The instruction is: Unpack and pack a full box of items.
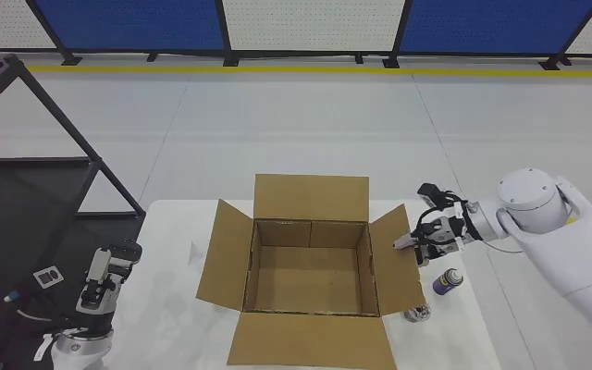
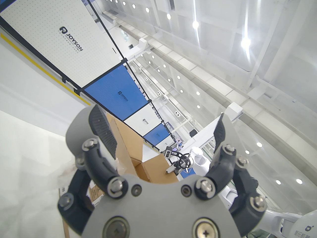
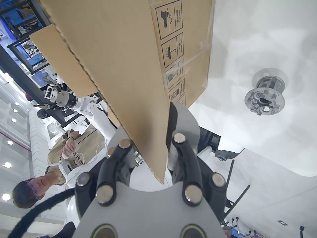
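Here's the cardboard box [image 1: 310,233], sitting square in the middle of the white table [image 1: 176,314] with all 4 flaps folded outward and its bare brown floor in full view from the top. Over on the right side, the right gripper [image 1: 412,246] is in at the outer edge of the right flap [image 1: 396,277]. The right wrist view confirms it: the flap's corner runs straight down between the jaws, which are partly open and no longer pinching the cardboard. That flap is tilted up and away from the box wall, with the printed handling symbols on the wall just behind it. Just beside that flap, on the table, stands 1 small spray can [image 1: 448,280], and a little nearer the robot lies 1 metal spool [image 1: 417,313], close to the flap's near corner but apart from the can. Now to the other side: the left gripper [image 2: 158,125] is spread wide with nothing between its dark ribbed pads [image 2: 102,127]. It sits near the table's left edge, well apart from the box, aimed upward with the box showing beyond it.
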Controlling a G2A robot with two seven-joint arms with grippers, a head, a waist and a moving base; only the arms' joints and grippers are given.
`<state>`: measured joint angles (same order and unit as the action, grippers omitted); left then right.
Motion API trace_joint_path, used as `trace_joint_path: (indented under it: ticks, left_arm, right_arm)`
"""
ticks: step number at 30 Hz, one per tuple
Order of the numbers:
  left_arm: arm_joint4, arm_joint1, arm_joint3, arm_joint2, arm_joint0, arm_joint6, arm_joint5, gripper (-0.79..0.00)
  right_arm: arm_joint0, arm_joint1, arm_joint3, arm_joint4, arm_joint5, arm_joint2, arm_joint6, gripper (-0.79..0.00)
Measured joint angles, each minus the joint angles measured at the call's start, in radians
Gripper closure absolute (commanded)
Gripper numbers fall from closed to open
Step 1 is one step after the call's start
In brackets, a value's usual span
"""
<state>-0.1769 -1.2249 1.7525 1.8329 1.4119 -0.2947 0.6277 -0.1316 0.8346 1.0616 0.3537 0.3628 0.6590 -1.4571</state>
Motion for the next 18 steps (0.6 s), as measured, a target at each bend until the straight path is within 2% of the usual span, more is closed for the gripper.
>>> trace_joint_path:
  ticks: [5,8,12,18]
  left_arm:
    - [0.0,0.0,0.0,0.0,0.0,0.0,0.0,-0.785]
    - [0.0,0.0,0.0,0.0,0.0,0.0,0.0,-0.785]
    - [0.0,0.0,0.0,0.0,0.0,0.0,0.0,-0.785]
    - [0.0,0.0,0.0,0.0,0.0,0.0,0.0,-0.785]
  right_arm:
    - [0.006,-0.038,0.038,-0.003,-0.026,0.012,-0.025,-0.785]
    - [-0.022,-0.07,0.076,-0.022,-0.094,0.061,-0.028,-0.785]
    - [-0.109,-0.124,0.137,-0.015,-0.245,0.159,-0.02,-0.785]
    - [-0.269,-0.201,0.252,0.029,-0.349,0.315,-0.018,-0.785]
